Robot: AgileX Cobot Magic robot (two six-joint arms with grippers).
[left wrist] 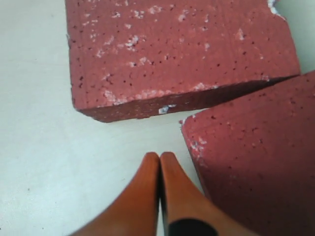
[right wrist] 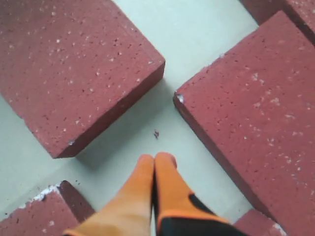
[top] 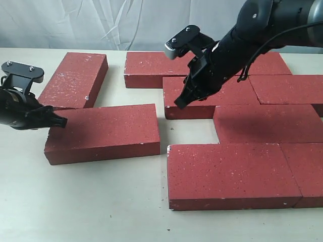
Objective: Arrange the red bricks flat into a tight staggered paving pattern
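Your left gripper (top: 59, 121), fingers pressed together and empty, sits at the left end of the loose brick (top: 103, 132). The brick's long axis runs rightward toward the laid bricks (top: 262, 123), with bare table (top: 75, 201) between. Your right gripper (top: 180, 102), likewise closed and empty, hangs above that gap. The angled brick (top: 75, 79) crowds the loose brick's far corner.

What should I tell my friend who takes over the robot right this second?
Left hand: shut, empty, at the left end of the loose brick.
Right hand: shut, empty, over the gap between bricks in the middle.
Done: the red bricks on the right lie flat, staggered and close together.
Left: the loose brick and the angled brick behind it sit apart from the pattern and need pushing in.
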